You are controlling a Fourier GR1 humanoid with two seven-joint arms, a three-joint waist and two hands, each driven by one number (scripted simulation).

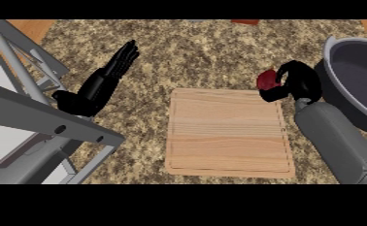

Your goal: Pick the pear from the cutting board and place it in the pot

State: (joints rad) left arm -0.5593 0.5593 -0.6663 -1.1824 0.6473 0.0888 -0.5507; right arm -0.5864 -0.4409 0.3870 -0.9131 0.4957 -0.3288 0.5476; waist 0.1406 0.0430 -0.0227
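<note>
The right robot hand [292, 82] sits at the middle right of the frame, its fingers curled round a dark red fruit, the pear [268, 79], which shows only partly at the hand's left side. The pear is off the cutting board [228, 133], just above the board's upper right corner, and just beside the grey pot [335, 55] at the right edge of the frame. The board itself carries nothing.

Judging from this, the pick looks done and the carry to the pot is the step in hand. The next move calls for bringing the pear further right and over the pot's rim, high enough to clear it, then uncurling the fingers so the fruit goes inside. Whether the hand is high enough yet cannot be told from this steep view.

The left robot hand [118, 65] rests at the upper left of the frame, fingers straight and pointing up, holding nothing.

The bench [215, 50] has a speckled brown and beige stone top. A grey metal frame [43, 118] crosses the left side of the frame, and a strip of orange wood [28, 26] shows in the upper left corner.
</note>
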